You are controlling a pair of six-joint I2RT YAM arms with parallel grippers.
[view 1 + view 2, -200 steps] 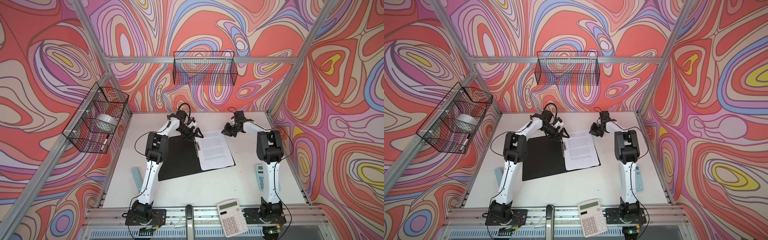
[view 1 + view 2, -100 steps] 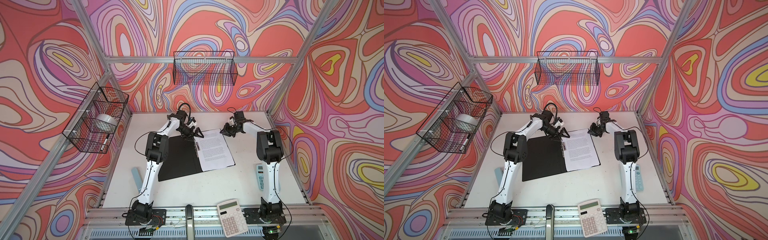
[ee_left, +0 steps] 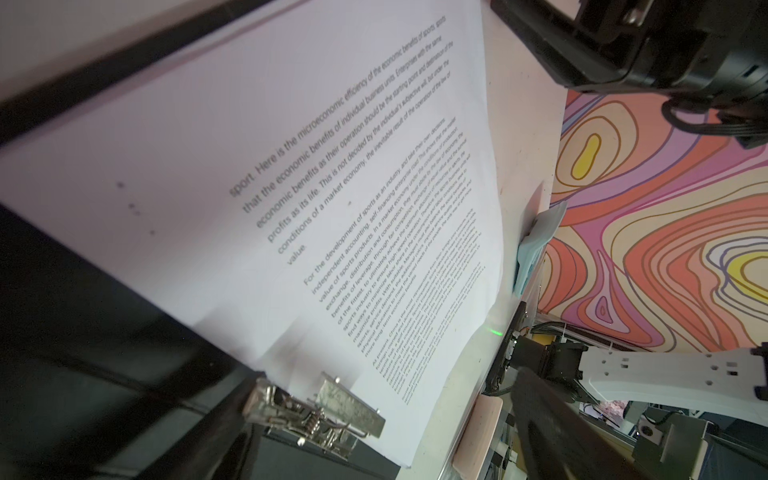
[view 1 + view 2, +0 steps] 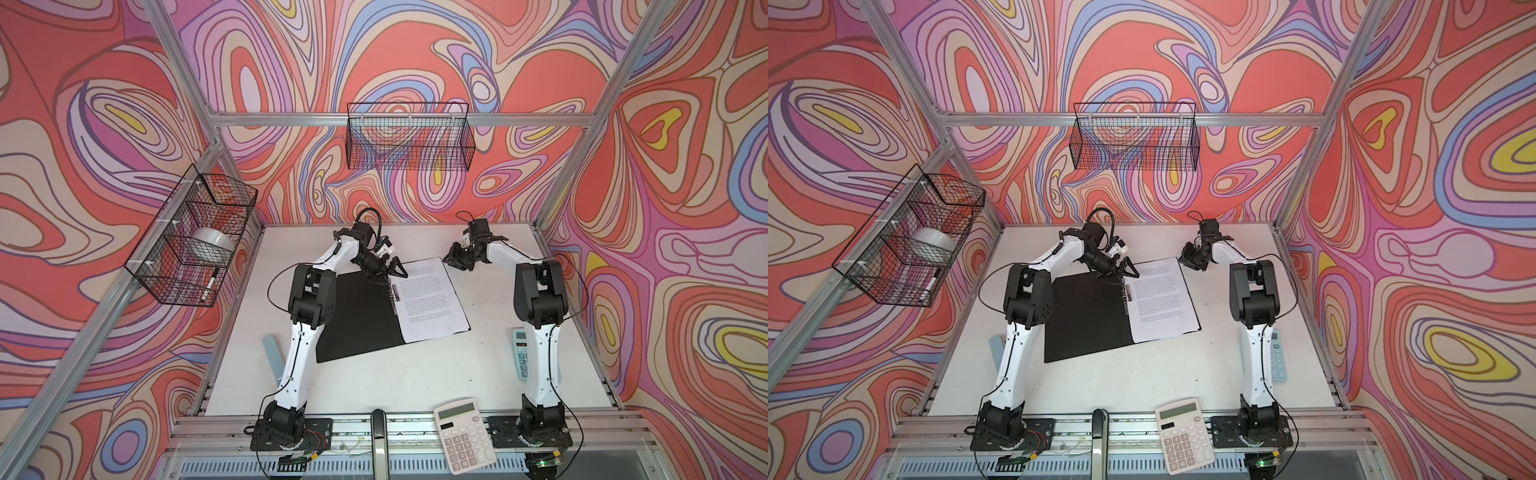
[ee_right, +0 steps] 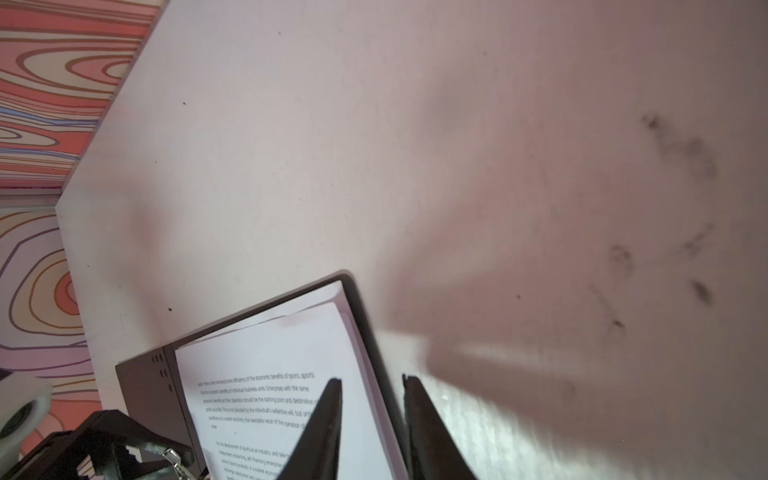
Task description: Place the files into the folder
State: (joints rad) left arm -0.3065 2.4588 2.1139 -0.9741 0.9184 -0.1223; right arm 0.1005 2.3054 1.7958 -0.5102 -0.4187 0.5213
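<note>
Table [image 4: 415, 374] carries the folder [image 4: 357, 316], open with its black inside up. The files [image 4: 432, 299] lie on its right half beside the metal spine clip [image 3: 328, 415]. Left gripper [image 4: 388, 274] is over the spine's far end, jaws wide apart. Right gripper [image 5: 372, 380] is at the files' far corner, jaws slightly parted and empty.

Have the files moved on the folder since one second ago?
Yes. In a top view the files lie slightly nearer the white calculator than before: the folder's black far edge now shows.
</note>
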